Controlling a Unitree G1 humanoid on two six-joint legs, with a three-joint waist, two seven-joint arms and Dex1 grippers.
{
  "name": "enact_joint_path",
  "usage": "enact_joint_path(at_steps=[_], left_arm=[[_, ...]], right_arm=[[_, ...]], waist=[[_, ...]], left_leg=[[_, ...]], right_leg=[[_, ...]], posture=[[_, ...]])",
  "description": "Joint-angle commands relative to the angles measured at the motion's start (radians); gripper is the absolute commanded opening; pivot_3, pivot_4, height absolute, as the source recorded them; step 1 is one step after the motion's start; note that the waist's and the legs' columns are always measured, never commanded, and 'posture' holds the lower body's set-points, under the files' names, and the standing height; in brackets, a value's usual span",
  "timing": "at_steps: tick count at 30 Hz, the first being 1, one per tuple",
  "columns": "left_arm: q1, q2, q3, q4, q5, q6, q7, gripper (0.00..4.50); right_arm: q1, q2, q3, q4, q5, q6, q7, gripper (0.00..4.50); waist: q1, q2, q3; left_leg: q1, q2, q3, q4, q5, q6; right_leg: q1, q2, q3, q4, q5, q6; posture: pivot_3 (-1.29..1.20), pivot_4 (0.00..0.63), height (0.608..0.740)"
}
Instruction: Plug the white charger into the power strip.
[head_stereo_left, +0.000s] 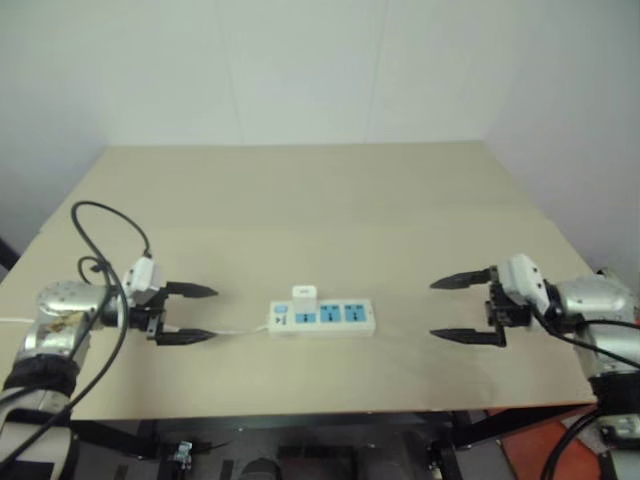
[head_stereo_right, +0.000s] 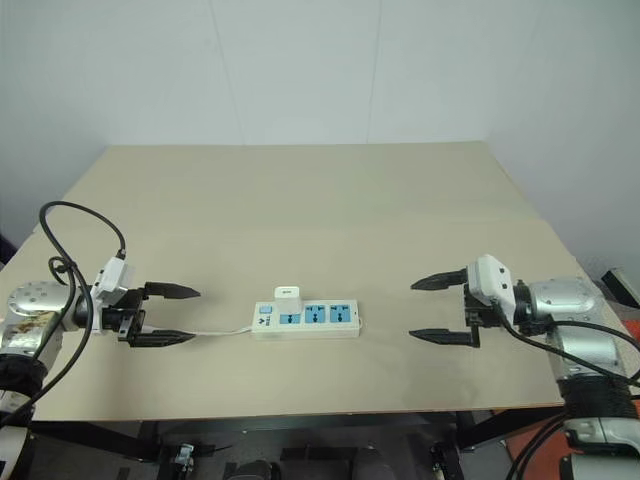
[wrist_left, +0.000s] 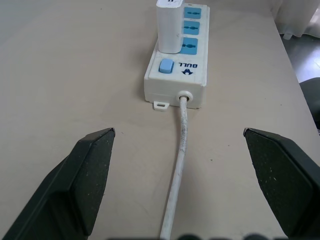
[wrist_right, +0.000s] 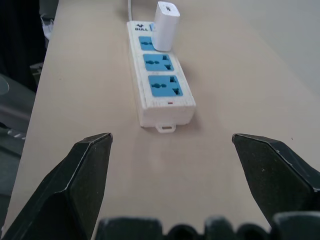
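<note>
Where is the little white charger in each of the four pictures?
Left eye view: white charger mid-table, standing on the power strip.
Right eye view: charger, same spot.
Left wrist view: charger behind the blue switch.
Right wrist view: charger at the strip's far end.
Shared landmark: blue socket panels.

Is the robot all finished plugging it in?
Looks finished: the white charger stands upright in the power strip, in the blue socket nearest its switch. The left gripper and right gripper are open, empty, and apart from it. Nothing visible remains.
</note>
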Motion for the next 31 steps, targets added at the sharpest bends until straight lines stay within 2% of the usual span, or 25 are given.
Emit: enact_joint_path(at_steps=[1, 10, 31], left_arm=[[0.0, -0.008, 0.004, -0.027, -0.021, -0.009, -0.003, 4.48], [0.004, -0.05, 0.023, -0.028, -0.003, -0.01, -0.003, 4.48], [-0.012, -0.089, 0.041, 0.034, 0.012, -0.045, -0.003, 4.48]], right_arm=[[0.024, -0.031, -0.01, -0.044, 0.0, -0.006, -0.001, 4.5], [0.068, -0.066, -0.007, -0.049, -0.03, -0.015, -0.03, 4.5], [0.166, -0.066, -0.019, -0.133, -0.022, -0.003, -0.102, 4.5]], waist=[[0.0, 0.0, 0.0], [0.005, 0.0, 0.0], [0.006, 0.0, 0.0]], left_leg=[[-0.001, 0.0, 0.0, 0.0, 0.0, 0.0], [-0.001, 0.0, 0.001, 0.0, 0.0, 0.0], [-0.001, 0.0, 0.001, 0.0, 0.0, 0.0]], right_leg=[[-0.001, 0.0, 0.0, 0.0, 0.0, 0.0], [-0.001, 0.0, 0.0, 0.0, 0.001, -0.002], [-0.001, 0.0, 0.0, 0.0, 0.001, -0.002]], posture=[[0.0, 0.15, 0.74], [0.0, 0.15, 0.74], [0.0, 0.15, 0.74]])
